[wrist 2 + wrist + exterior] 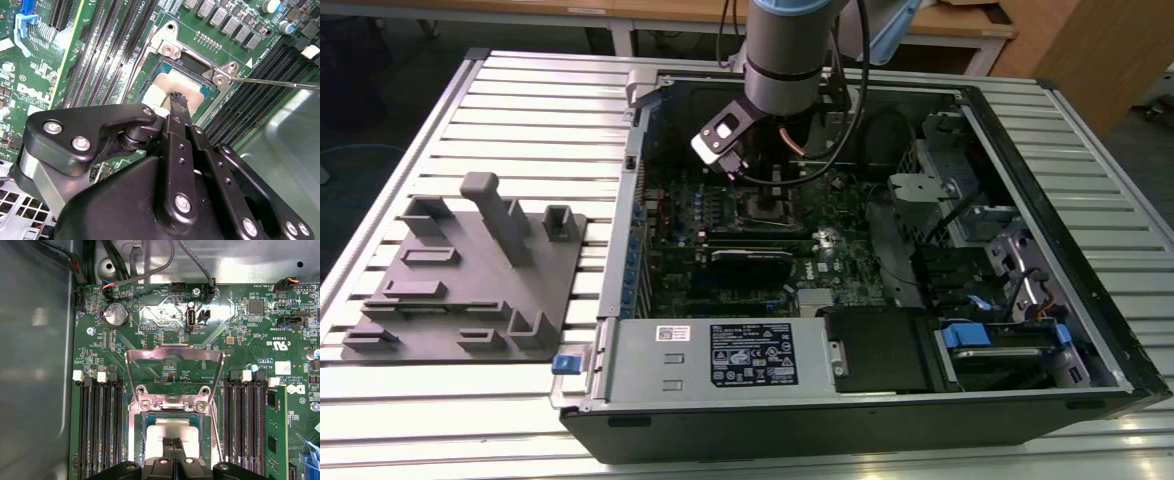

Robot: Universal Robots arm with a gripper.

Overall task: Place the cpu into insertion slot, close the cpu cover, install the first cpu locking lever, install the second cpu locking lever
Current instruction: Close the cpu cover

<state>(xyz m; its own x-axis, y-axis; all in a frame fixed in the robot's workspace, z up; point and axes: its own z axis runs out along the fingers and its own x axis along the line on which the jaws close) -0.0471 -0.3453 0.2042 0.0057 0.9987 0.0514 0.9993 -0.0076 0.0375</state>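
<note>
**CPU's in the socket, cover not closed yet**

Going across the exterior view from its left: a grey fixture block [460, 270] sits on the slatted table [534, 110], well apart from the action. Then comes the open PC case [854, 425], with the arm [787, 60] reaching down into it over the motherboard. The drive cage [941, 195] is off at the exterior view's right.

In the first wrist view the cpu [167, 432] lies flat, pale face up, inside the insertion slot [134, 432]. The gripper [172, 442] is pinched closed with nothing between its fingers as far as I can see. Its tips are right over the middle of the chip; touching or just above, can't tell. The cpu cover [172, 354] is swung back off the socket on the coin battery [115, 315] side. In the second wrist view one locking lever [270, 82] pokes out free.

My take: this is the seating step, nearly done. To do it well, keep any push straight down and gentle, with no sideways drag across the pins. Also check that all four edges sit level in the frame.

Orientation: the chip's close to square, so there's no real long axis. Its edges run parallel to the memory slots [100, 435] on either side.
</note>
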